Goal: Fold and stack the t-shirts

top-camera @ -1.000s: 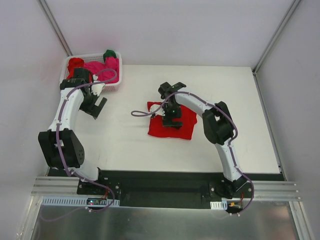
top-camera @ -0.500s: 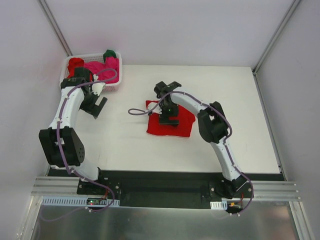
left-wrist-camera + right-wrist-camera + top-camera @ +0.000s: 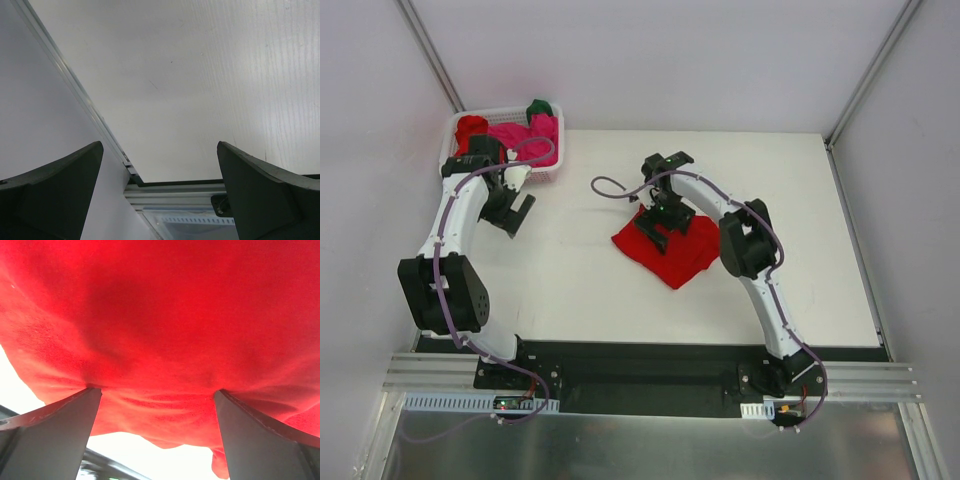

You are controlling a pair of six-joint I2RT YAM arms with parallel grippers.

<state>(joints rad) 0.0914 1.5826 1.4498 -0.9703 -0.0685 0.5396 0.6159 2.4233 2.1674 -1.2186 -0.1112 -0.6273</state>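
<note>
White tabletop (image 3: 570,290) is stretching out between pale walls. At its middle the right claw (image 3: 660,216) is standing with its jaws spread wide, its fingertips (image 3: 75,410) resting against a folded red t-shirt (image 3: 672,250) that is lying directly beneath it. The left claw (image 3: 517,215) is hovering over bare table, jaws likewise spread and gripping nothing. Just behind it a white basket (image 3: 542,177) is holding a heap of t-shirts (image 3: 523,137): red, magenta-pink and dark green.
</note>
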